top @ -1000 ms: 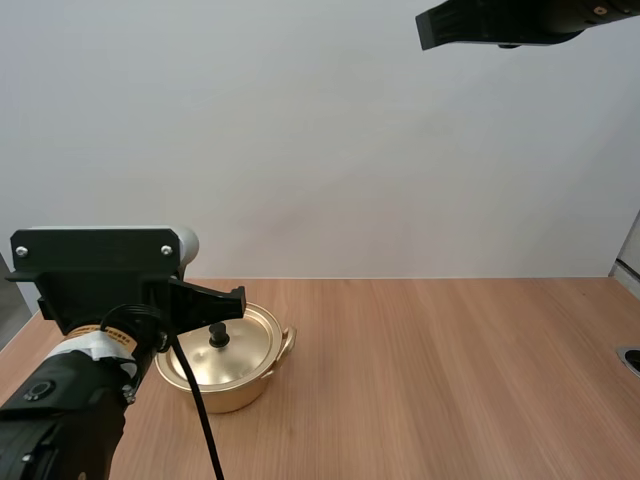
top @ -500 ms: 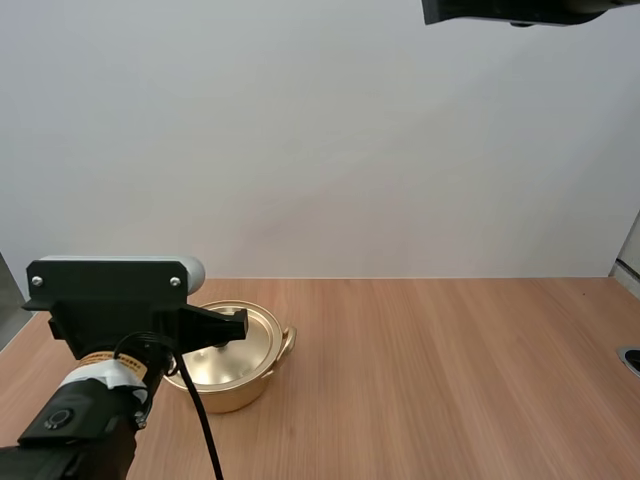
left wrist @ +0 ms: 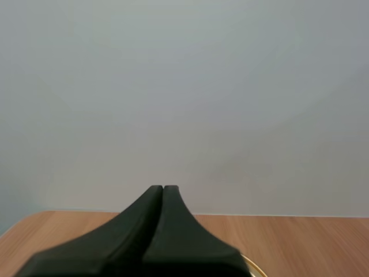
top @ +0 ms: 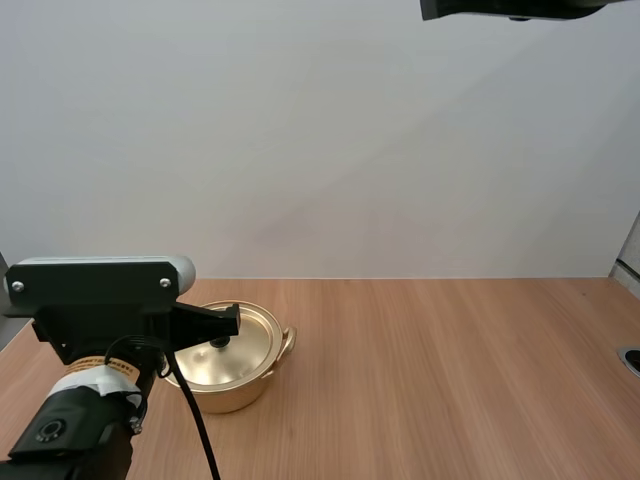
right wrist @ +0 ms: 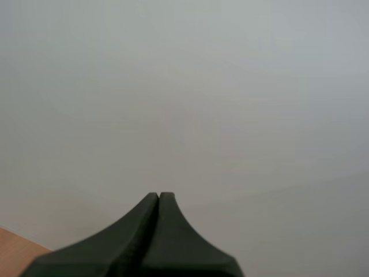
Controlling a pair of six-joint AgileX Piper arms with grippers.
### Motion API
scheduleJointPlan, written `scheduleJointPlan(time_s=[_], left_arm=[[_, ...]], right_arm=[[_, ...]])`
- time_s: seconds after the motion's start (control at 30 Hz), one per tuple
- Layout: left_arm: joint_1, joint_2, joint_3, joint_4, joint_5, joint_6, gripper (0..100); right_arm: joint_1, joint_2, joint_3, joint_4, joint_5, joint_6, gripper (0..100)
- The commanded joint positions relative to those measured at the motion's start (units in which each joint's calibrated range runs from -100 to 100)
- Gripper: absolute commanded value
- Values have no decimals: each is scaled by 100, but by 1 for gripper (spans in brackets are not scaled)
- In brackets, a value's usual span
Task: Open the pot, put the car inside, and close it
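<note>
Currently on record:

- Pot (top: 236, 386): gold metal, stands on wooden counter (top: 450, 380) toward robot's left side. One side handle (top: 288, 340) faces right.
- Lid (top: 250, 333): gold, seated on pot, closed. Black knob (top: 218, 343) at centre, nothing gripping it.
- Left end effector (top: 237, 320): fingers pressed together as one dark wedge, holding nothing. Held approx. level over lid, tips well above and short of knob, apart from it. In left wrist view the wedge points at the plain wall, w/ a sliver of pot rim (left wrist: 254, 268) beneath it.
- Right end effector (right wrist: 159, 195): fingers likewise closed tight, empty. Raised well above counter on robot's right, well apart from pot.
</note>
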Motion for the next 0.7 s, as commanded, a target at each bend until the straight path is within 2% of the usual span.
scheduleJointPlan(time_s=[0.0, 0.2, 0.43, 0.47, 0.67], left_arm=[[2, -164, 0, -2, 2, -3, 0], [-98, -449, 165, -2, -166, -3, 0], [-116, -449, 949, -2, -484, -3, 0], [-147, -449, 1096, -2, 415, -3, 0], [-147, -449, 1096, -2, 926, -3, 0]], right_arm=[[1, -1, 9, 6, 8, 0, 0], [1, -1, 9, -202, 24, 0, 0], [1, -1, 9, -317, 25, -35, 0], [1, -1, 9, -387, 25, -44, 0], [1, -1, 9, -351, 205, -1, 0]])
